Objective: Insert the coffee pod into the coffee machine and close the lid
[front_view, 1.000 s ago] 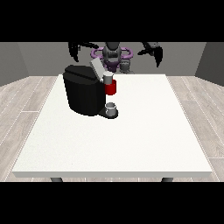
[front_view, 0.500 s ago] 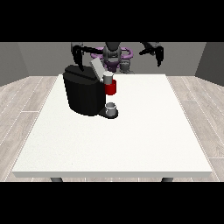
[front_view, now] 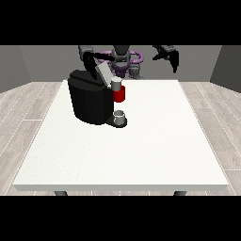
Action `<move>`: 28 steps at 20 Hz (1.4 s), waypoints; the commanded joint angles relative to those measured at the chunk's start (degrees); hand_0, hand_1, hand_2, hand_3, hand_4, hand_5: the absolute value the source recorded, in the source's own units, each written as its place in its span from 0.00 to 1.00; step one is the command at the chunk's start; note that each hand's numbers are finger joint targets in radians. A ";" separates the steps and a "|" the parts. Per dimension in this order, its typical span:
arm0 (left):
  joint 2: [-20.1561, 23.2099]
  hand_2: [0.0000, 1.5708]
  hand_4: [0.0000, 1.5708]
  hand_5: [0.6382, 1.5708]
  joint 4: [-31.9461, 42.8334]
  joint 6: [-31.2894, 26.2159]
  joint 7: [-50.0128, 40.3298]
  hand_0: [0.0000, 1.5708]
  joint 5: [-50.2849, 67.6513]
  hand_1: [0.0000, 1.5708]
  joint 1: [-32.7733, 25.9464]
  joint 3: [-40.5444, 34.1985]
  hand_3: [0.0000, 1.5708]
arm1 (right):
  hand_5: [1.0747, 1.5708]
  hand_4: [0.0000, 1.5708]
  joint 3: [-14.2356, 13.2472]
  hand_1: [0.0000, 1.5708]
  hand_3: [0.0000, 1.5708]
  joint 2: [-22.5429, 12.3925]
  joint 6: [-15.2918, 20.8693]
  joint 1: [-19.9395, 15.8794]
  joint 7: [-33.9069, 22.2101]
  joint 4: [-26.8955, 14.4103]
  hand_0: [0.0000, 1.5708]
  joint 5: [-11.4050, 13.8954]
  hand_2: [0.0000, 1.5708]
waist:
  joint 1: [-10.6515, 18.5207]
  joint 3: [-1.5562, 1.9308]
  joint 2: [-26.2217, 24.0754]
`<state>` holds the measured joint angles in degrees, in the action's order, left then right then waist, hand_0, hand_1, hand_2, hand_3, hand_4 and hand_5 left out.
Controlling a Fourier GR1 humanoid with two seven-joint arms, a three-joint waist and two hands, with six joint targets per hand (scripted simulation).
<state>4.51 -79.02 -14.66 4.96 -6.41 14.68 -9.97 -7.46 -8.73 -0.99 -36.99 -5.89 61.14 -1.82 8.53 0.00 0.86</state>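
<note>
A black coffee machine (front_view: 89, 101) stands on the left half of the white table (front_view: 141, 141). Its grey lid (front_view: 103, 73) is tilted up and open. Below the lid, a small grey pod (front_view: 116, 84) sits on top of the machine's red holder (front_view: 119, 95). A grey cup (front_view: 119, 116) rests on the machine's base. The hand at the view's left (front_view: 87, 57) is just behind and above the raised lid, close to its top edge. The hand at the view's right (front_view: 172, 55) is held high beyond the table's far edge, fingers hanging relaxed, holding nothing.
The robot's torso (front_view: 123, 59) stands behind the table's far edge. The table sits on a wooden floor between grey walls.
The hand at the view's left has moved inward and down from its raised spot to just behind the lid. The lid remains up. The other hand has barely shifted.
</note>
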 commanded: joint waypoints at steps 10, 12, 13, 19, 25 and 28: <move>0.27 0.00 0.24 1.00 -3.74 0.40 -0.87 0.00 0.10 0.00 -2.07 2.69 0.00 | 1.00 0.10 2.10 0.00 0.00 -0.31 -0.16 -6.70 3.10 -4.41 0.00 3.16 0.00 | 1.94 0.00 3.07; -1.38 0.00 0.25 1.00 -5.22 1.65 -3.81 0.00 -0.85 0.00 -1.98 4.27 0.00 | 1.00 0.08 3.28 0.00 0.00 -0.75 1.28 -9.02 -0.97 -4.37 0.00 5.08 0.00 | 3.52 0.00 0.82; 0.23 0.00 0.23 1.00 -1.63 0.83 2.94 0.00 -0.98 0.00 -3.59 2.77 0.00 | 1.00 0.03 3.11 0.00 0.00 -0.62 0.74 -10.99 -0.86 -2.53 0.00 4.32 0.00 | 2.71 -0.03 3.37; -0.95 0.00 0.21 1.00 -0.34 2.76 2.48 0.00 -1.40 0.00 -1.48 2.85 0.00 | 1.00 0.00 4.97 0.00 0.00 1.09 0.48 -13.77 -2.77 -0.71 0.00 5.07 0.00 | 3.02 -0.03 4.38; -0.46 0.00 0.24 1.00 -1.67 0.85 2.53 0.00 -0.64 0.00 2.32 3.92 0.00 | 1.00 0.06 6.42 0.00 0.00 -0.72 3.11 -16.65 -2.69 1.12 0.00 9.48 0.00 | 7.55 -0.03 7.90; 0.26 0.00 0.28 1.00 -1.80 -0.12 1.10 0.00 -0.04 0.00 2.88 3.72 0.00 | 1.00 0.14 7.20 0.00 0.00 -1.24 3.10 -16.94 -5.00 1.81 0.00 10.82 0.00 | 9.91 0.00 7.29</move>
<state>5.18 -80.64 -15.10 7.15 -6.38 15.82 -6.65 -4.29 -14.23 3.60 -48.96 -15.02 61.06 8.65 13.81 1.02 7.95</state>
